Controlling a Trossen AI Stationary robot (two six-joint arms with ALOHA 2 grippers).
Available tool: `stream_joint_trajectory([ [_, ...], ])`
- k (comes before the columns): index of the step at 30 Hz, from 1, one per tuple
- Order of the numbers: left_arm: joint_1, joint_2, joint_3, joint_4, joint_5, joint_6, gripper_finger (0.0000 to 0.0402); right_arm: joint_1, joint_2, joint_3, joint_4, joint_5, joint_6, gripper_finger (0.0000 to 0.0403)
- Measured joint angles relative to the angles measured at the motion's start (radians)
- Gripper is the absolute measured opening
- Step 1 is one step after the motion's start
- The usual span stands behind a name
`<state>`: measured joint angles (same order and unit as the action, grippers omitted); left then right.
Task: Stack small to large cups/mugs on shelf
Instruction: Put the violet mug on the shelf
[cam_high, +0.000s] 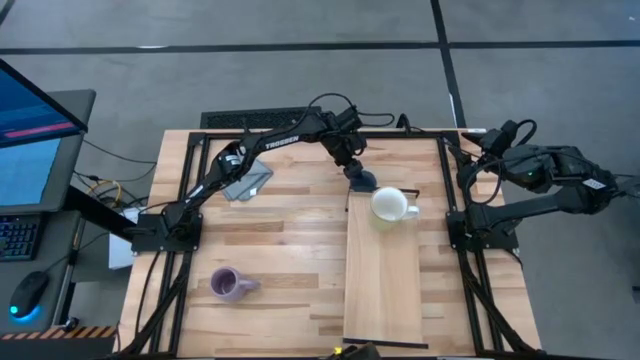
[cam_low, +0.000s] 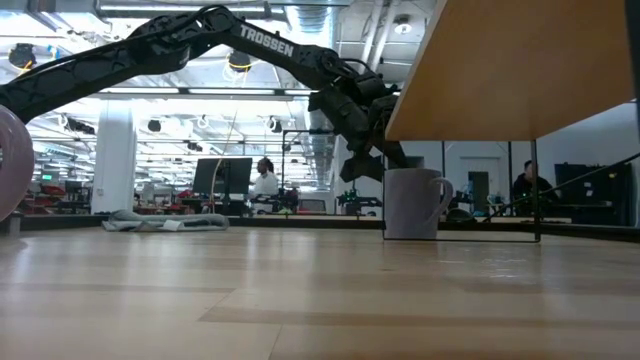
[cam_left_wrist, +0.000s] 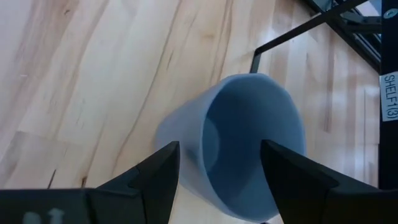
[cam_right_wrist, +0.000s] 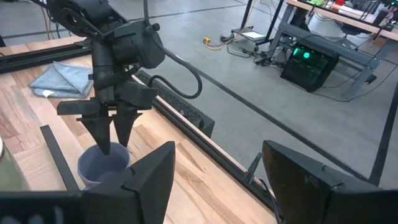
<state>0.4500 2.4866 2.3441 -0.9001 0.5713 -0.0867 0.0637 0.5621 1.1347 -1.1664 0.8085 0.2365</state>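
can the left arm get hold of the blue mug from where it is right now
Probably yes. The left gripper hangs open directly over the blue mug, one finger over its opening, one outside the rim, nothing between them. The right gripper waits off to the side.

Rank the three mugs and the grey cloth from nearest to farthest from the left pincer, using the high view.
1. Slate blue mug: directly under the left pincer, at the shelf's far end.
2. Cream-white mug: on the shelf, just beside the blue one.
3. Grey cloth: on the tabletop, under the left arm.
4. Lavender mug: near the table's front-left corner.
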Motion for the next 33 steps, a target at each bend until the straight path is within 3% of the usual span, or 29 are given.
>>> stream_joint_trajectory([
  [9, 0.002, -0.037, 0.011, 0.024, 0.041, 0.009, 0.0215, 0.000, 0.000, 0.000, 0.000, 0.000, 0.000, 0.0265],
  [16, 0.001, -0.089, 0.012, 0.026, -0.034, 0.010, 0.0215, 0.000, 0.000, 0.000, 0.000, -0.001, 0.024, 0.0265],
  [24, -0.002, -0.153, 0.012, 0.024, -0.020, 0.077, 0.0215, 0.000, 0.000, 0.000, 0.003, 0.000, 0.041, 0.0265],
  [33, 0.049, -0.309, 0.012, -0.051, -0.005, 0.169, 0.0215, 0.000, 0.002, 0.000, 0.023, 0.000, 0.088, 0.0265],
])
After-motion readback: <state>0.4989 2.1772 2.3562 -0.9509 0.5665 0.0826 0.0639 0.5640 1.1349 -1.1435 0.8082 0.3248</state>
